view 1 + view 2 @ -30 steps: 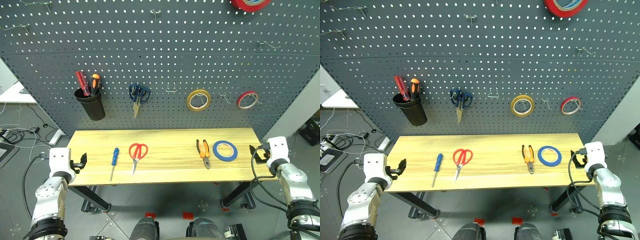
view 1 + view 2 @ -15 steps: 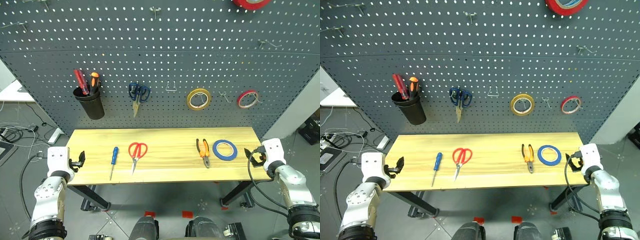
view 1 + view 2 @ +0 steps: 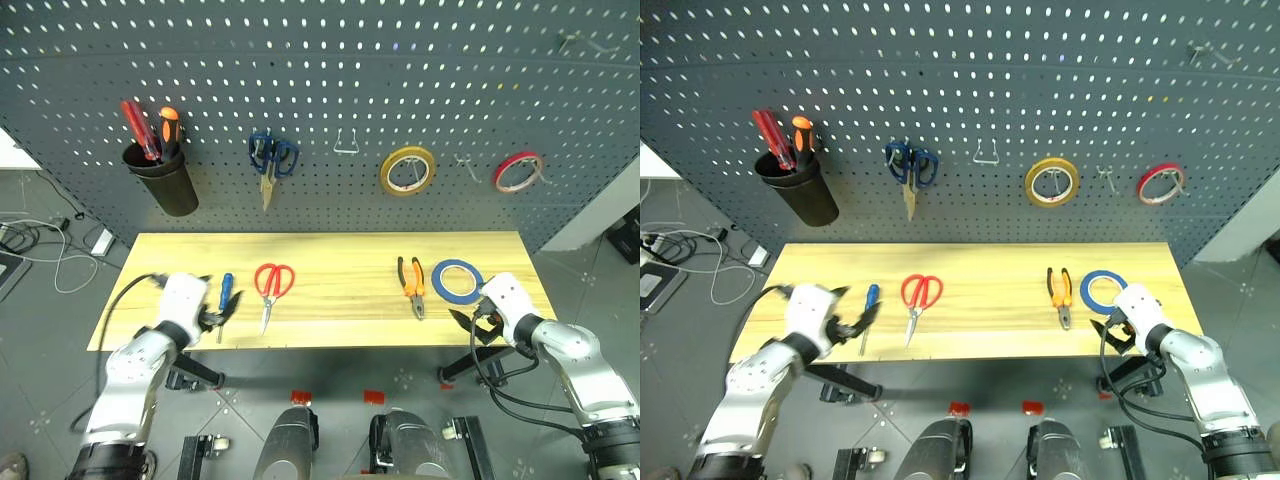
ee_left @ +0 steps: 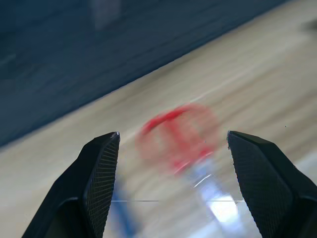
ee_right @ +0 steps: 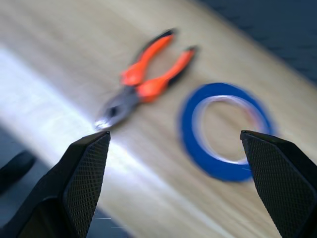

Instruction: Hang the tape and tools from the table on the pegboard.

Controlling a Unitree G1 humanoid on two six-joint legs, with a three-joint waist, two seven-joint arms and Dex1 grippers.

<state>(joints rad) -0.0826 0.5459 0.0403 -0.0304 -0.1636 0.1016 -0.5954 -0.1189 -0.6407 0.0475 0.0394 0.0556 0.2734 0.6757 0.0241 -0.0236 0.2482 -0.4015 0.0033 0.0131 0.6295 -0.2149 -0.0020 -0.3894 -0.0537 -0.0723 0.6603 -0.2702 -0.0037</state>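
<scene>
Light wood planks of the table [image 3: 330,250] carry all four items, none yet on the pegboard [image 3: 330,90]: the blue-handled screwdriver [image 3: 226,297] and red-handled scissors [image 3: 271,285] toward nine o'clock, the orange-and-black pliers [image 3: 409,283] and blue tape [image 3: 456,281] toward three. The left gripper [image 3: 222,314] stands spread just beside the screwdriver; the right gripper [image 3: 466,322] stands spread near the tape, empty. To do this well, each should probably settle squarely over its target and close only once centred.

left fingers [image 3: 228,309]: swung in over the desk [image 3: 330,258], now beside the screwdriver [image 3: 225,296]
right fingers [image 3: 462,322]: moved in toward the blue tape [image 3: 456,280]
</scene>
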